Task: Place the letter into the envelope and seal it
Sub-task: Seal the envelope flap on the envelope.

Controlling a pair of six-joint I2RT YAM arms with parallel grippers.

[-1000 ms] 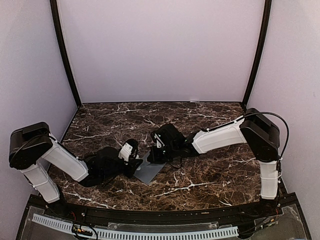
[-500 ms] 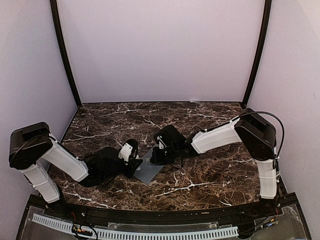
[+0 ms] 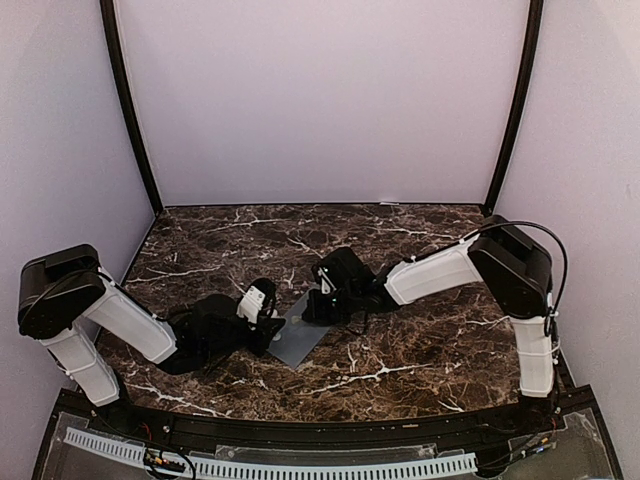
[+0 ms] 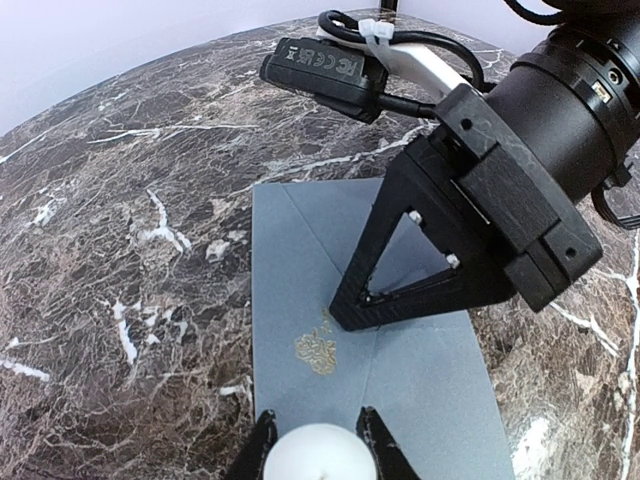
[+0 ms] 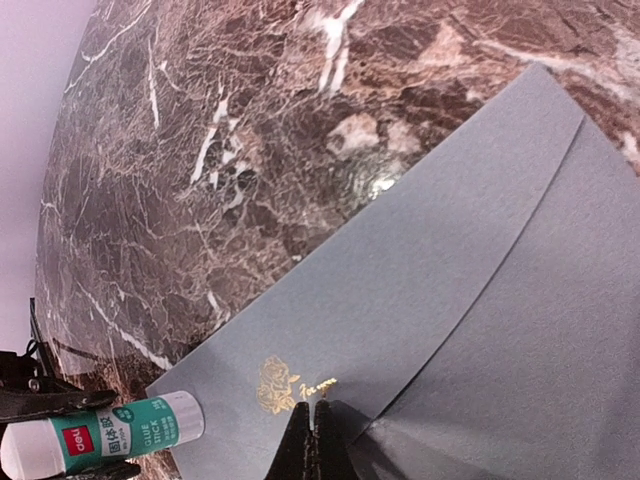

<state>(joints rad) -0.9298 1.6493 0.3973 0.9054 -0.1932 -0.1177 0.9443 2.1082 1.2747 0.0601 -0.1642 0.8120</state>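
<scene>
- Progress: late in the task, by my read. The envelope point(image 3: 305, 345) lies flat with its triangular flap point(image 5: 400, 280) folded down. The letter shows in no view, so it is likely already inside.
- Left to do: press the flap home and let go. Whether the glue has bonded can't be seen.
- Right gripper point(image 5: 315, 418): jaws pressed together, tips down on the flap's point, just beside the gold emblem point(image 4: 318, 352).
- Left gripper point(image 4: 315, 432): jaws pinching a glue stick point(image 5: 110, 435), held at the envelope end nearest the left arm.
- Where: the envelope is on the table point(image 3: 420, 240), about mid-width, nearer the near edge than the far one, between the two grippers.
- Orientation: skewed to the table edges. The long axis seems to run near-left to far-right, away from the left gripper, though the arms hide part of it from above. The flap folds off one long edge, its point aimed across the short axis.
</scene>
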